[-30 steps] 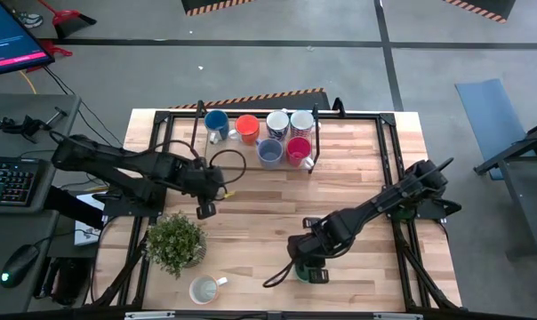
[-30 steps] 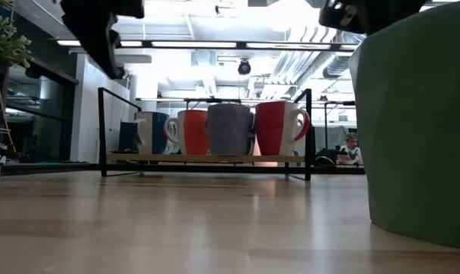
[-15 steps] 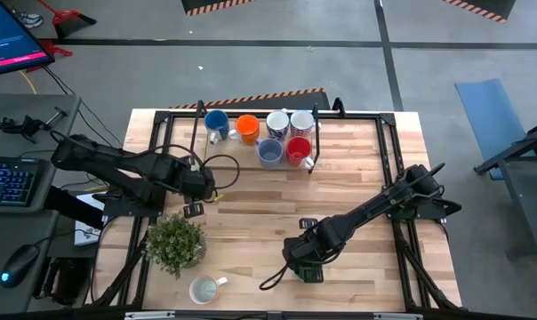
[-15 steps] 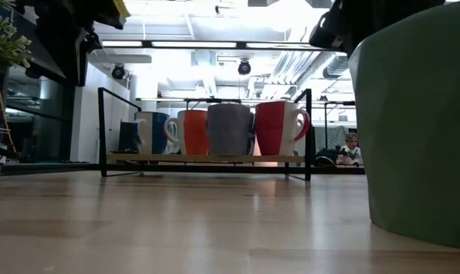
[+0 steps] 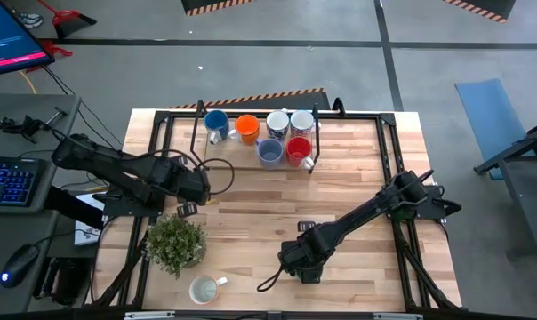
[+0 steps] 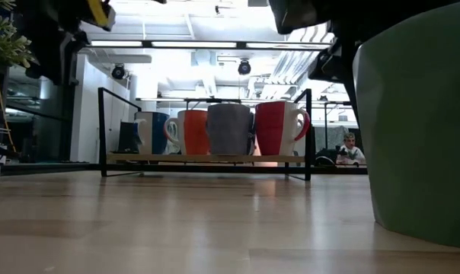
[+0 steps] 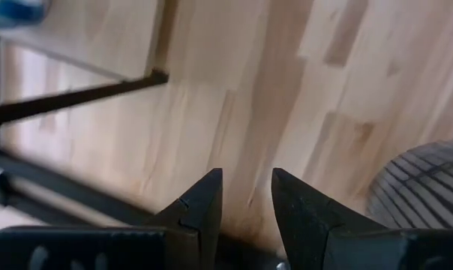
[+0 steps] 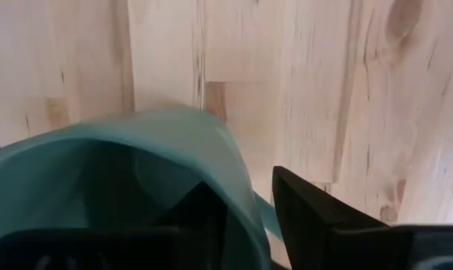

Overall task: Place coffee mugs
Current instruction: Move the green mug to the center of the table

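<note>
Two tools — right tool (image 8: 241, 217) slightly parted around the green mug's (image 8: 136, 157) rim, left tool (image 7: 245, 199) slightly parted, empty.

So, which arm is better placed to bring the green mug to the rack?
The right. The right gripper already straddles the green mug's rim, one finger inside and one outside. The left gripper holds nothing, over bare table by the potted plant.
</note>
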`<state>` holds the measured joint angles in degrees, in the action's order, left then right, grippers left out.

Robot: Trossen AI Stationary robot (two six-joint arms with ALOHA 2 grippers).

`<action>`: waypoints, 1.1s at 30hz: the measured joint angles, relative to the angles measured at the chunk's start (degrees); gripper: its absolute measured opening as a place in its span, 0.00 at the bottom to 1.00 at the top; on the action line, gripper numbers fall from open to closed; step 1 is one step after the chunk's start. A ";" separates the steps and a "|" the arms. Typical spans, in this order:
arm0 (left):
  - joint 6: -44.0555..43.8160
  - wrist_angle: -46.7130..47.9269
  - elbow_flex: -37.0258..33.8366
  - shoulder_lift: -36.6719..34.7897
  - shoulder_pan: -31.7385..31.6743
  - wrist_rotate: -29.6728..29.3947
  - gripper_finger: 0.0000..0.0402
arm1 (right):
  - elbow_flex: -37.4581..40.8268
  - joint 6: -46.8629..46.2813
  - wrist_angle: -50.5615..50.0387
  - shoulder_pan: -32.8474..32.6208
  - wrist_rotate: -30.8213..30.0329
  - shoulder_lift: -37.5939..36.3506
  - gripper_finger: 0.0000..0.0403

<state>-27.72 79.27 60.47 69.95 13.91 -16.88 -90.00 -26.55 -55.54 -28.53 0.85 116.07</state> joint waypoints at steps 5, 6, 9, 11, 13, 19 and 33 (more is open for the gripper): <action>-1.23 4.56 0.00 0.00 0.81 -1.08 0.27 | 0.00 -0.19 -0.12 0.02 -0.11 0.09 0.24; -1.21 5.31 0.00 0.00 0.94 -1.53 0.27 | 0.00 -0.21 -0.26 0.02 -0.40 0.09 0.24; -1.76 8.01 -0.02 0.00 1.19 -3.17 0.27 | 0.00 0.06 -0.65 0.34 -0.66 0.09 0.19; -2.59 9.95 -0.02 0.00 1.21 -4.50 0.27 | 0.00 0.59 -0.99 0.76 -0.85 0.09 0.12; -3.28 11.03 -0.02 -0.03 1.20 -5.21 0.27 | 0.00 1.23 -0.95 1.33 -0.83 0.09 0.05; -4.11 10.81 -0.11 -1.22 1.20 -5.69 0.27 | 0.00 3.26 -0.90 3.77 -1.70 0.08 0.01; -12.40 10.75 -0.09 -8.04 1.20 -9.62 0.27 | -8.14 17.33 3.31 17.94 -8.23 0.11 0.00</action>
<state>-40.12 90.03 60.38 61.92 15.11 -26.50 -98.13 -9.21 -52.23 -10.60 -7.39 116.18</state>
